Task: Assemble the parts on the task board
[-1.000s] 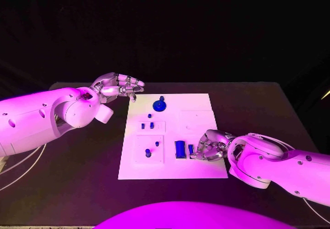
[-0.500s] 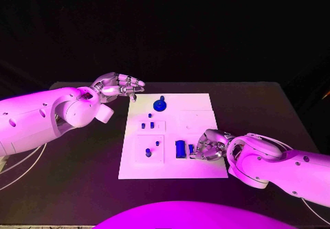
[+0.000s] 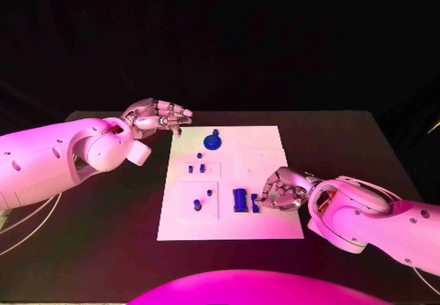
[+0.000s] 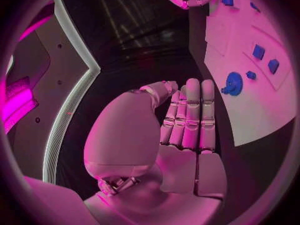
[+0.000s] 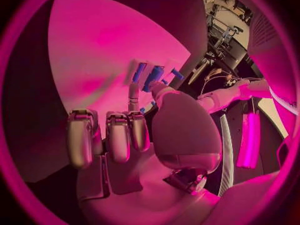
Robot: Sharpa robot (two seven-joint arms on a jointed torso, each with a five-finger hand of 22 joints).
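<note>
On the black tabletop [image 3: 110,241] lies the white rectangular task board [image 3: 266,222], long side running away from the robot, approx. centred between the two arms. The left arm [image 3: 55,159], white and bulky, comes in from the robot's left; the right arm [image 3: 376,216] comes in from the right, near the board's near right corner.

The left hand [image 3: 156,115], silver w/ many fingers, hovers off the board's far left corner, above the tabletop; its fingers are held out nearly straight w/ nothing in them, tips pointing down toward the board edge. The left wrist view shows the fingers [image 4: 190,115] lying side by side, nothing in the palm.

The right hand [image 3: 284,189] sits over the board's right half, towards the near end. Its fingers are bent and bunched toward the tall blue block; whether the tips touch or pinch a part can't be told. In the right wrist view one finger [image 5: 134,97] reaches out toward the blue pieces, the others curled back.

Parts on the board, largest first: a round blue disc w/ a small knob [image 3: 213,140] at the far end, near the left hand; a tall dark-blue rectangular block [image 3: 240,199] standing near the middle of the near half; a narrower blue piece [image 3: 255,202] just beside it, next to the right fingertips; a pair of small blue blocks [image 3: 195,168] in a raised square on the left side; a small blue peg [image 3: 197,204] in the nearer left square; a tiny blue dot [image 3: 199,154] beyond the pair.
</note>
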